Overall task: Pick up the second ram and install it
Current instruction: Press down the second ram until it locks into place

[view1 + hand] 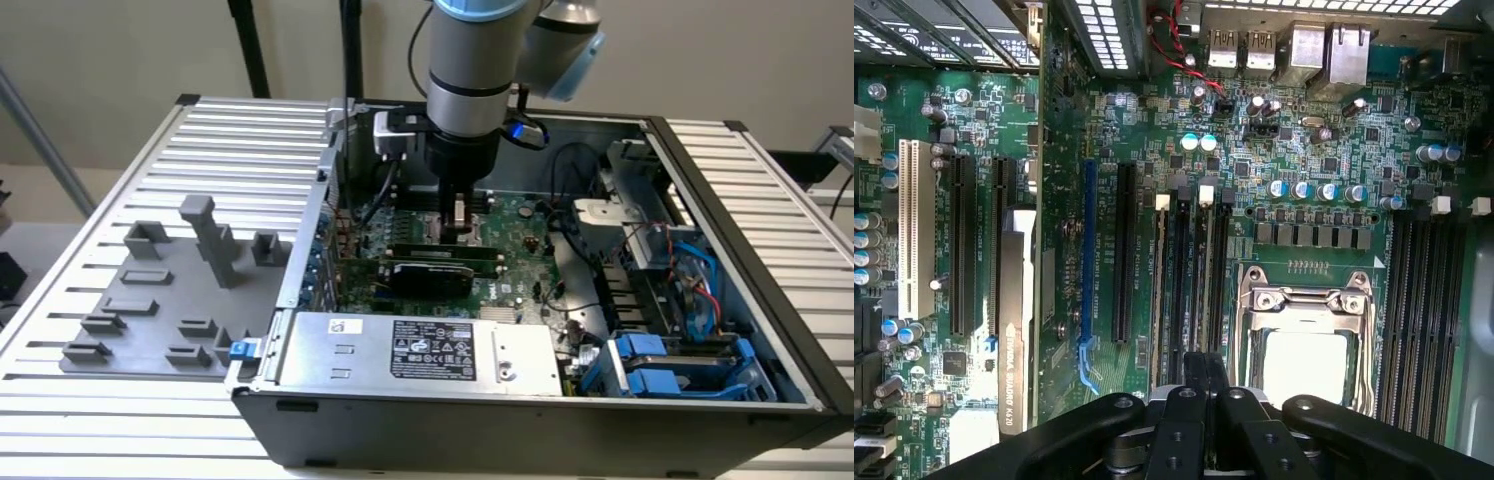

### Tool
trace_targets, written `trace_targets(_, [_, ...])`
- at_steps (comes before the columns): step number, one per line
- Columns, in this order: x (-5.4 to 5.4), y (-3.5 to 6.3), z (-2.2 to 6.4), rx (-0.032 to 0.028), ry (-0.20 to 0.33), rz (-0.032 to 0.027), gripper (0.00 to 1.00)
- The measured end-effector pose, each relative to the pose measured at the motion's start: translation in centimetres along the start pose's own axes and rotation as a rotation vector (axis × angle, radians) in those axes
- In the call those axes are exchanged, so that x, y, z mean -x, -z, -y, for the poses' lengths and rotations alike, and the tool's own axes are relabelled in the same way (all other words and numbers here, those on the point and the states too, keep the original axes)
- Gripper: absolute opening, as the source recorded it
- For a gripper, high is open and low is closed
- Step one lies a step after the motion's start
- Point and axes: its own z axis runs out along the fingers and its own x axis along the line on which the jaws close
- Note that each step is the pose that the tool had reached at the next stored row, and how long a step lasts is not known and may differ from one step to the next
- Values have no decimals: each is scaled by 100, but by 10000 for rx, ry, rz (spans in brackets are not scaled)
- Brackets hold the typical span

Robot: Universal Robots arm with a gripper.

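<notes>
The arm (467,60) reaches straight down into the open PC case (534,400), and the gripper (459,222) sits low over the motherboard (514,250), just above the memory slots beside the CPU socket (1304,345). From the wrist view the fingers (1194,375) look drawn together into a narrow stack, and a thin dark edge runs from them down along a slot; that is probably the second ram (1182,290), on edge and already in the slot, not gripped. In the exterior view the fingers are pinched close together on nothing right at the board.

A graphics card (430,272) lies across the board just in front of the gripper, nearer the power supply (427,350) with its white label. On the exterior view's right, inside the case, sit blue drive brackets (667,365) and a tangle of cables (667,260). More empty memory slots (1424,300) stand on the far side of the socket.

On the exterior view's left, outside the case, a grey fixture plate (147,300) with upright blocks rests on the ribbed metal table (80,180), well apart from the gripper.
</notes>
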Motion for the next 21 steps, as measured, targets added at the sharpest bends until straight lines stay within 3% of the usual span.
trace_targets(10, [26, -55, -16, -3, 0, 0, 11])
trace_targets(21, [37, -183, -18, 3, -2, -11, 11])
